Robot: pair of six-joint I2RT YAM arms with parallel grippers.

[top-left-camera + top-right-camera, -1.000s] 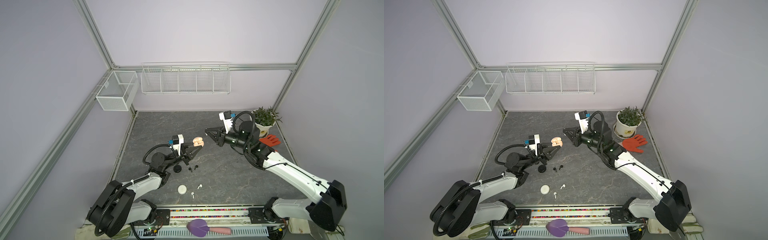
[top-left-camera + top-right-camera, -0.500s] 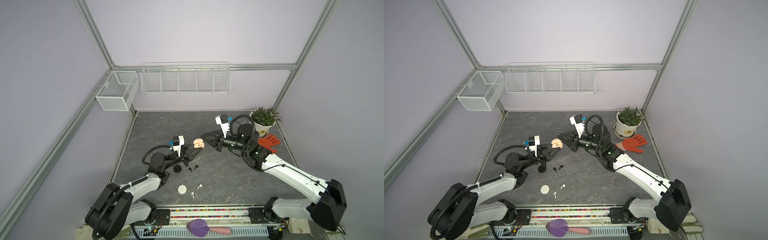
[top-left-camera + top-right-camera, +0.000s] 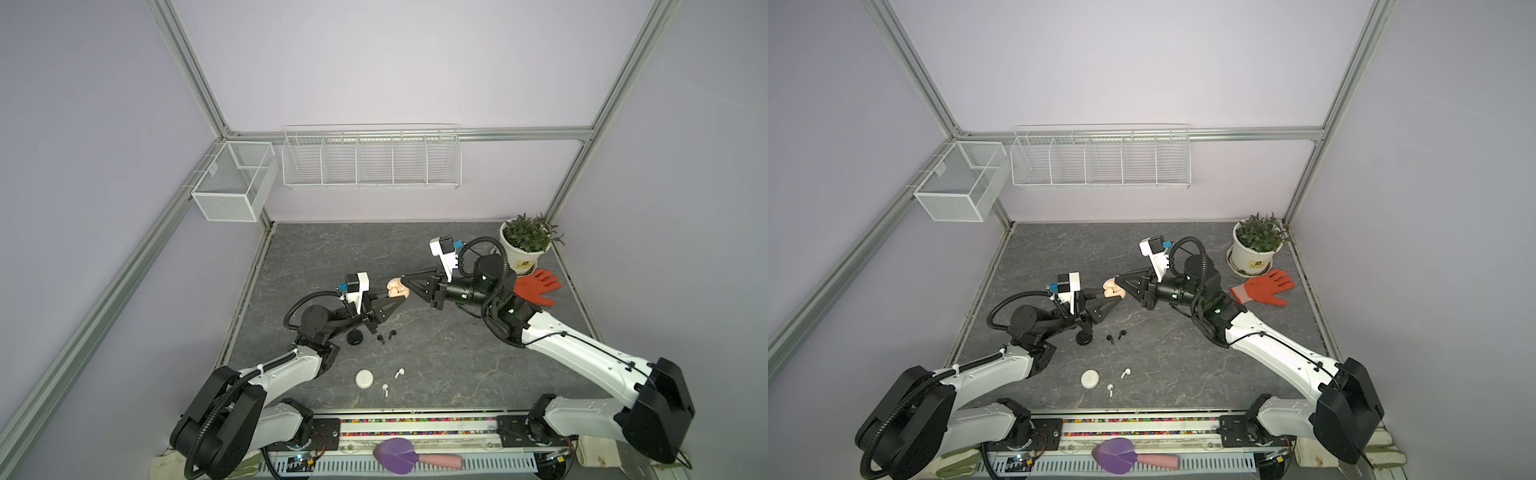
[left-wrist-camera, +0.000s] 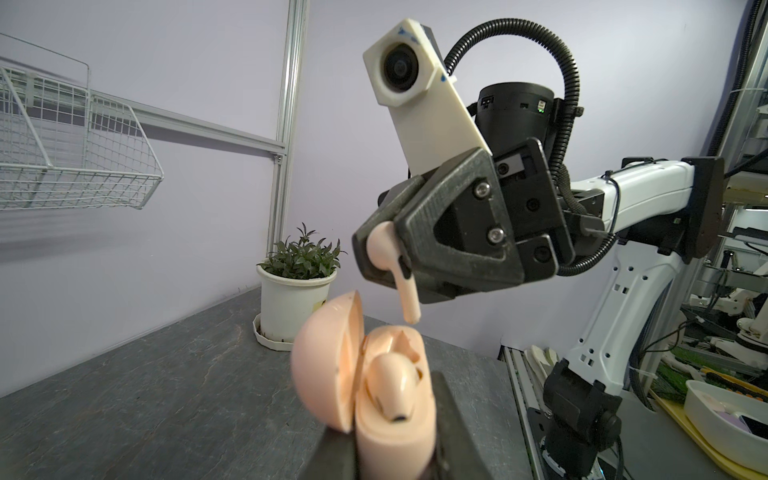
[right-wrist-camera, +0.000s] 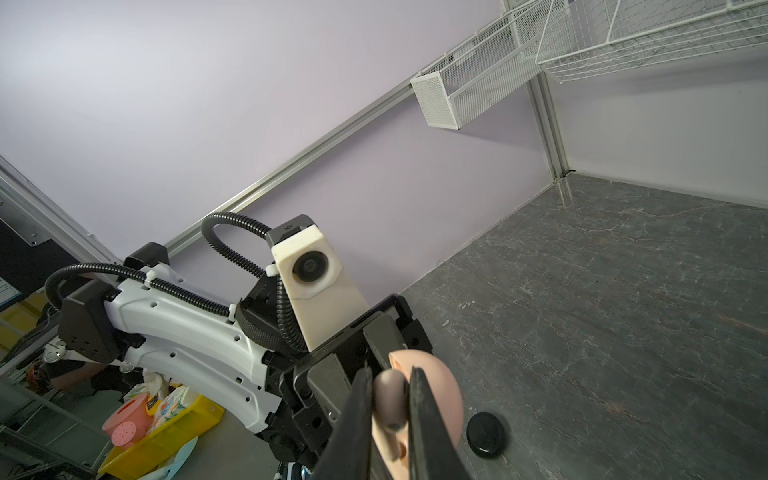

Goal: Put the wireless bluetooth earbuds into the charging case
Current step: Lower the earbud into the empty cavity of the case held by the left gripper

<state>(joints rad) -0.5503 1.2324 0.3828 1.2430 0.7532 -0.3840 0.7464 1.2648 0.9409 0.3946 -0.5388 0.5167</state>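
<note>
The left gripper (image 3: 394, 296) is clamped tight on the lower body of the pink charging case (image 4: 390, 440). It holds the case off the table (image 3: 457, 365) with the lid (image 4: 322, 365) hinged back and the mouth facing up, evidently to present the sockets to the other arm. One seated earbud (image 4: 392, 380) already fills its place. Nearer the rig's base, the black earbuds (image 3: 380, 338) and white earbuds (image 3: 385, 389) lie loose on the table. Each pair is near its own round case, the black case (image 3: 355, 338) and the white case (image 3: 364, 379), apparently parked for later turns. To the right, the right gripper (image 4: 384, 266) is pinched shut on the second pink earbud (image 4: 379, 249). It grips the head so the stem hangs free, pointing down close over the case's vacant side but apart from it, which looks suited to a straight drop. In the left wrist view the left gripper's fingers are cut off by the frame edge. The empty socket is blurred and partly masked by the seated bud. In both top views the held earbud is hidden behind the right gripper's fingers. The right wrist view shows only its head, out of focus.
</note>
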